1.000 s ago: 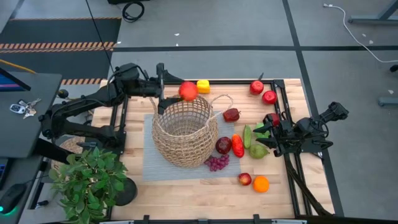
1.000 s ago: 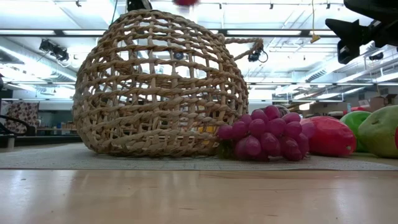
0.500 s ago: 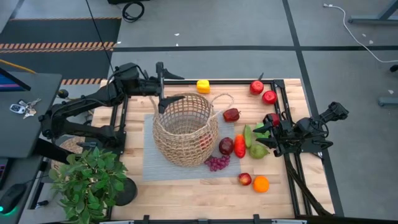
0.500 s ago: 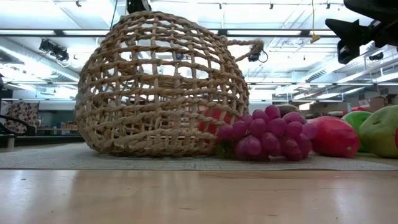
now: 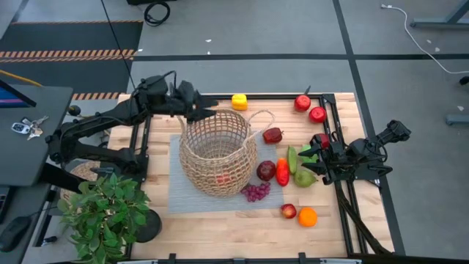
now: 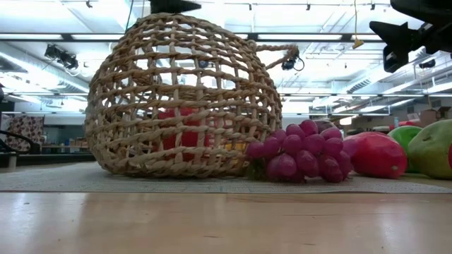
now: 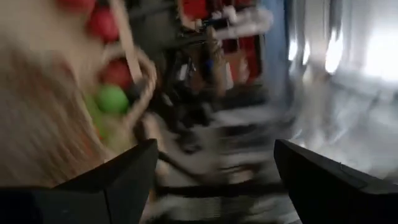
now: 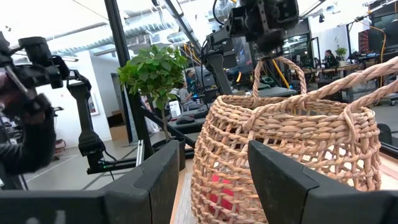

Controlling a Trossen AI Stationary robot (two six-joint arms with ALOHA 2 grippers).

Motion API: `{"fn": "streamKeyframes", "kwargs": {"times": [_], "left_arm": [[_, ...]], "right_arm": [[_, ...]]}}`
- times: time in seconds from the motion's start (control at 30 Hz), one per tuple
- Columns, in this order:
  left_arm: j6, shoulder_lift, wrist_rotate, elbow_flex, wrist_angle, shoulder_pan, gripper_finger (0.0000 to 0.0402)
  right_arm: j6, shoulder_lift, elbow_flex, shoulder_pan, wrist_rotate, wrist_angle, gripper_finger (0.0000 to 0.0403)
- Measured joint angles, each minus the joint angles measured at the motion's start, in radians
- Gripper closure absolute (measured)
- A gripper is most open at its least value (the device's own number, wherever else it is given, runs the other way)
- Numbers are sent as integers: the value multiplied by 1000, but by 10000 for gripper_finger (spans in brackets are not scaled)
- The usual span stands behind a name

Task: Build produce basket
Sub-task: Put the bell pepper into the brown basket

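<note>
Left pincer (image 5: pixel 201 111) hangs just above the far-left rim of the wicker basket (image 5: pixel 218 152), fingers spread, nothing between them. The left wrist view is smeared by motion, but both dark fingers (image 7: pixel 124 180) show wide apart.

The basket stands on a grey mat (image 5: pixel 176 192) at mid-surface, tilted, its mouth facing up and far. A red apple (image 5: pixel 224 178) lies inside on the bottom; in the low view it shows through the weave (image 6: pixel 180 130), and in the right wrist view also (image 8: pixel 219 191).

A yellow pepper (image 5: pixel 239 101) sits on the wooden surface (image 5: pixel 242 231) just beyond the basket, near the left pincer. One loop handle (image 5: pixel 261 117) projects to the right from the rim.

Right of the basket, in a cluster: a dark red fruit (image 5: pixel 272 135), another dark red fruit (image 5: pixel 265 171), a red chili (image 5: pixel 282 172), purple grapes (image 5: pixel 255 192) against the basket's near-right foot, and green pears (image 5: pixel 302 176). Two red apples (image 5: pixel 309 108) lie at the far right. A small red apple (image 5: pixel 289 211) and an orange (image 5: pixel 308 216) lie at the near right.

Right pincer (image 5: pixel 314 165) waits well above the table at the right edge, beside the pears, fingers spread and empty.

A potted green plant (image 5: pixel 106 213) stands at the near-left corner.
</note>
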Motion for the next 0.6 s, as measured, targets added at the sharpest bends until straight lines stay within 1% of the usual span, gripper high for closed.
{"fn": "streamKeyframes", "kwargs": {"times": [0.1, 0.37, 0.43, 0.5, 0.53, 0.6], "left_arm": [[367, 0, 0, 0, 3, 0, 74], [1170, 0, 0, 0, 4, 0, 74], [1330, 0, 0, 0, 4, 0, 74], [1405, 0, 1, 0, 5, 0, 74], [1399, 0, 1, 0, 9, -2, 74], [1335, 0, 1, 0, 14, -10, 74]], "right_arm": [[0, 0, 0, 0, 0, 0, 206], [0, 0, 0, 0, 0, 0, 206], [0, 0, 0, 0, 0, 0, 206], [0, 0, 0, 0, 0, 0, 206], [0, 0, 0, 0, 0, 0, 206], [0, 0, 0, 0, 0, 0, 206]]}}
